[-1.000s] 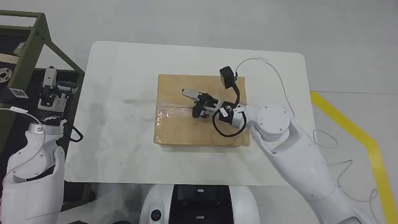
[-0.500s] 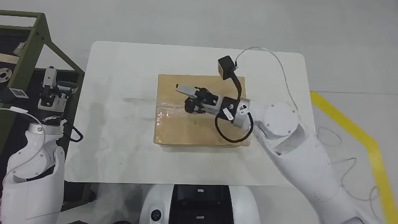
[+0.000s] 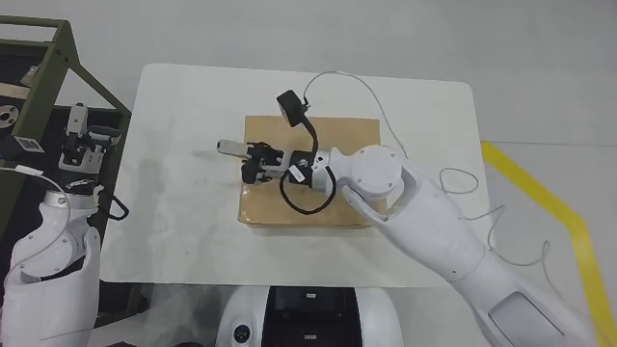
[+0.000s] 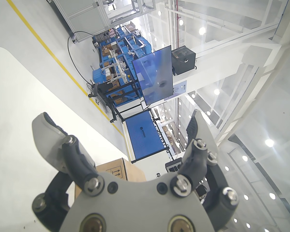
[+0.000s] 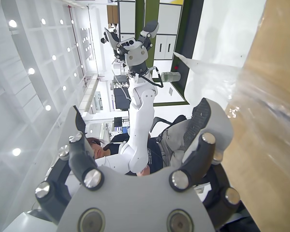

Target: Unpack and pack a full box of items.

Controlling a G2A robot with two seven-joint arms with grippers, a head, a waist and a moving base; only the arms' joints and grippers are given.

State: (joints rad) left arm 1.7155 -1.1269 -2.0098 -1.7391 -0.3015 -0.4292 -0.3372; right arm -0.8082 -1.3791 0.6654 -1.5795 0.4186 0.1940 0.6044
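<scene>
Both spread-fingered: right gripper [image 5: 140, 112] apparently at box [image 3: 275, 204] edge, left gripper [image 4: 119, 119] aside.

Matt brown cardboard box [image 3: 265, 202], sealed with glossy clear tape [image 5: 256, 102]; smooth white table [image 3: 183, 212]; right gripper [image 5: 140, 114], brushed metal, rough black rubber pads [image 5: 195, 124].

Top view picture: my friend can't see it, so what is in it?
A closed, taped cardboard box sits in the middle of a white table. The right gripper is open over the box's left edge, and the left gripper is held off the table's left side, beside a green cart.
</scene>
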